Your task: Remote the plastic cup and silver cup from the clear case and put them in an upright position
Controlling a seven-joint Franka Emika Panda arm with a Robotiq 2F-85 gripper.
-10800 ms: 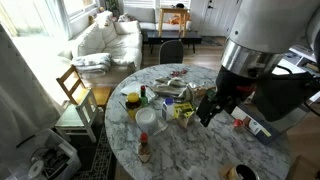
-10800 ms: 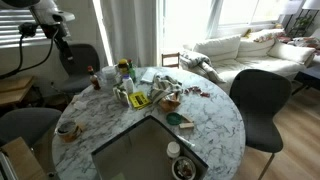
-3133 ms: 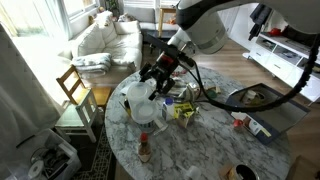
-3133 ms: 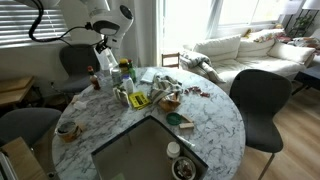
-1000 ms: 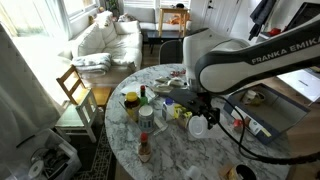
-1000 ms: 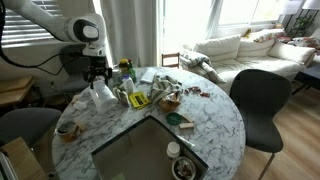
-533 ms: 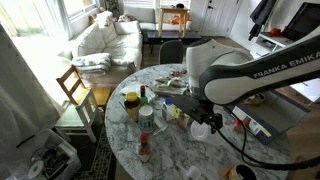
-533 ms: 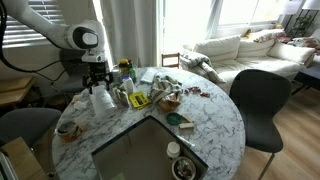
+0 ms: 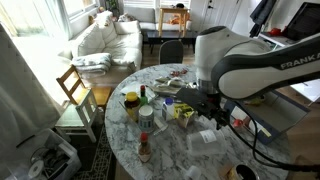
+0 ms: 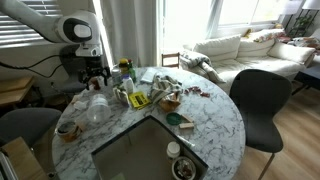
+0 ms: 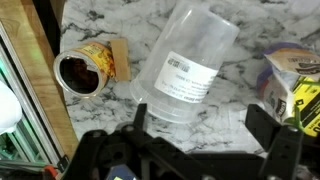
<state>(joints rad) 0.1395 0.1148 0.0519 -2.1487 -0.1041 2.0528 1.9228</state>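
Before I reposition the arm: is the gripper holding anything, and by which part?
Nothing. The gripper is open above the clear plastic container, which lies on its side on the table.

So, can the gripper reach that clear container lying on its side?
Probably yes. The gripper hangs open just above the clear container with nothing between them, and the open tin beside it looks clear of the jaws.
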